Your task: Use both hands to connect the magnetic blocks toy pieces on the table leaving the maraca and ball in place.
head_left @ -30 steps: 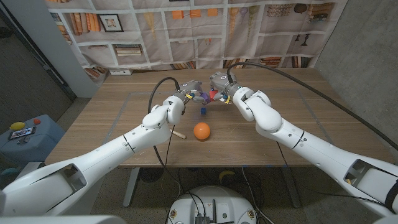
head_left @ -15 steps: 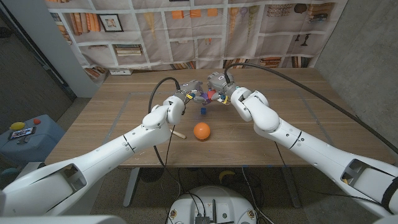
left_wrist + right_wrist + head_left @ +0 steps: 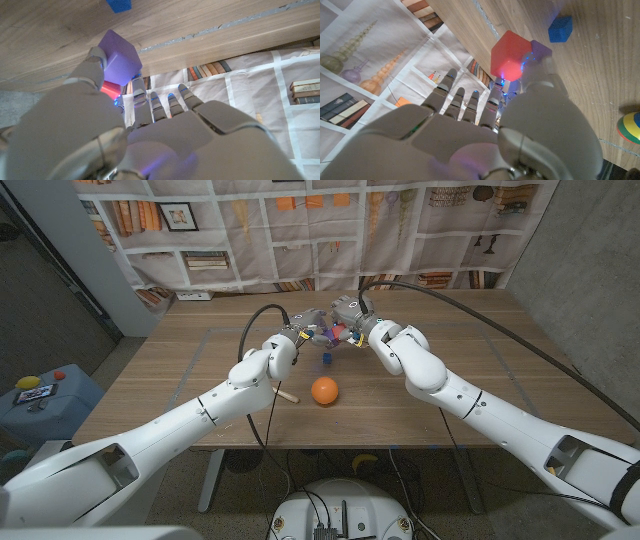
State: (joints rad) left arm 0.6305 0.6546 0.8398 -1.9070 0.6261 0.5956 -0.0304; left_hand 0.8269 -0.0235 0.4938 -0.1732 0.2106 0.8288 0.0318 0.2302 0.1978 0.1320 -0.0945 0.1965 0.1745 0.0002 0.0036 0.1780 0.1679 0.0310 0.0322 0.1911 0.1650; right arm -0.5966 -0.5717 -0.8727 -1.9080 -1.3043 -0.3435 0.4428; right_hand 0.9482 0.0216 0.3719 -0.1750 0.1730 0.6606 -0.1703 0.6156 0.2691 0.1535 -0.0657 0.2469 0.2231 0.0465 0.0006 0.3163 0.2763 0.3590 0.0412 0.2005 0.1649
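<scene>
Closing gap: right hand (image 3: pixel 347 320) seemingly nearer left hand (image 3: pixel 298 337), blocks (image 3: pixel 328 333) meeting

Wooden tabletop (image 3: pixel 470 370), plank seams visible, w/ pale legs below. Behind it a hanging backdrop sheet (image 3: pixel 330 230) printed w/ bookshelves, books, framed pic. Grey concrete wall (image 3: pixel 590 270) at right, dark grey panel (image 3: pixel 60 270) at left. Blue stool (image 3: pixel 45 405) on grey floor, bottom left. Lighting even, indoor.
</scene>
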